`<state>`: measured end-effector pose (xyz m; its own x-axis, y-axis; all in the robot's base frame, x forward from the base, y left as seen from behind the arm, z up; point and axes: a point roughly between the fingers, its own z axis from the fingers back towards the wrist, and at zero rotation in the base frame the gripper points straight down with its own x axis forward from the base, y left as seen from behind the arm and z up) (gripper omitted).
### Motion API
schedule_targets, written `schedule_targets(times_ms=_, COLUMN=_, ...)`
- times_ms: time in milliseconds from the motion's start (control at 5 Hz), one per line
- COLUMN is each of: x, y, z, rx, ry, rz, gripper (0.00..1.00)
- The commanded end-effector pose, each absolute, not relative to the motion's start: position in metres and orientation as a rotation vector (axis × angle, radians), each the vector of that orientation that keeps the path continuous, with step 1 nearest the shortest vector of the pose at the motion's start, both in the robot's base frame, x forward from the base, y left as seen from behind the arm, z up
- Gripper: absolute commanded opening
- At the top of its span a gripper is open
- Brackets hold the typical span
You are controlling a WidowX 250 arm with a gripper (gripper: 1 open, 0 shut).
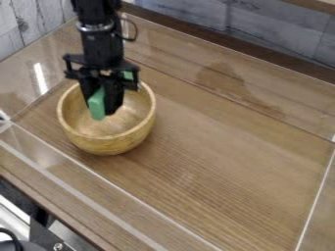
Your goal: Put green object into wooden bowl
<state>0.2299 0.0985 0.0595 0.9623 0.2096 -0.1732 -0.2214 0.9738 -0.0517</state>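
The wooden bowl (108,128) is round, light tan and thick-walled, and sits on the left part of the table. Straight over its hollow hangs my black gripper (102,102), pointing down, its fingers shut on the green object (98,102). That bright green bar stands upright between the fingers, with its lower end dipping below the bowl's rim line. Whether the bar touches the bowl's inside I cannot tell.
The wooden table (222,147) is fenced by low clear plastic walls (157,216) along the front and sides. A grey wall runs across the back. A dark patch of shadow or reflection lies on the wood behind the bowl.
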Motion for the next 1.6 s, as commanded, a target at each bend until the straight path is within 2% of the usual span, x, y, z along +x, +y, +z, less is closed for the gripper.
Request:
schedule_targets(times_ms=0, x=0.242, y=0.1, z=0.052, rx=-0.062, ry=0.125, rz=0.175, gripper=0.0)
schedule_targets(times_ms=400, x=0.234, y=0.115, z=0.04, rx=-0.08, ry=0.125, rz=0.192, gripper=0.0)
schedule_targets(times_ms=600, x=0.237, y=0.108, z=0.05, rx=-0.091, ry=0.114, rz=0.249, gripper=1.0)
schedule_targets(times_ms=800, x=0.24, y=0.1, z=0.062, rx=-0.105, ry=0.094, rz=0.308, gripper=1.0)
schedule_targets(times_ms=1200, x=0.265, y=0.079, z=0.116, rx=-0.132, ry=-0.015, rz=0.288, gripper=1.0)
schedule_targets(times_ms=1400, x=0.269, y=0.064, z=0.134, rx=-0.137, ry=-0.037, rz=0.264, gripper=1.0)
